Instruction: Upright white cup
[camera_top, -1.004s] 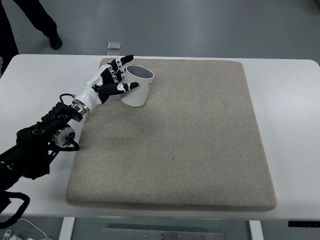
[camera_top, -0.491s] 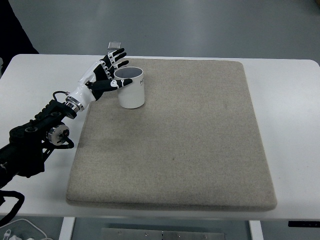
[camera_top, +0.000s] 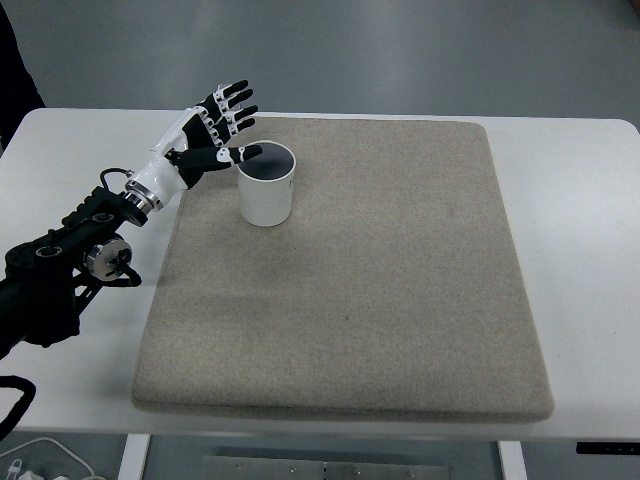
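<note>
white cup (camera_top: 266, 187) standing upright, mouth up, on the beige felt mat (camera_top: 380, 290), in the mat's far left part, close to its far edge and a little in from its left edge. dark inside showing through the round rim. mat lying flat over most of the white table (camera_top: 580, 220), bare tabletop left along both sides and the near edge. left hand (camera_top: 205, 140) reaching in from the left edge on a black arm, just beside the cup's left side at rim height; fingers (camera_top: 234, 103) spread and stretched out away from the cup, gripping nothing; thumb tip close at the cup's rim, contact impossible to tell from here. palm turned toward the cup, wrist angled up from the lower left. dark edge of a person's clothing (camera_top: 15, 70) at the far left top corner, beyond the table.
</note>
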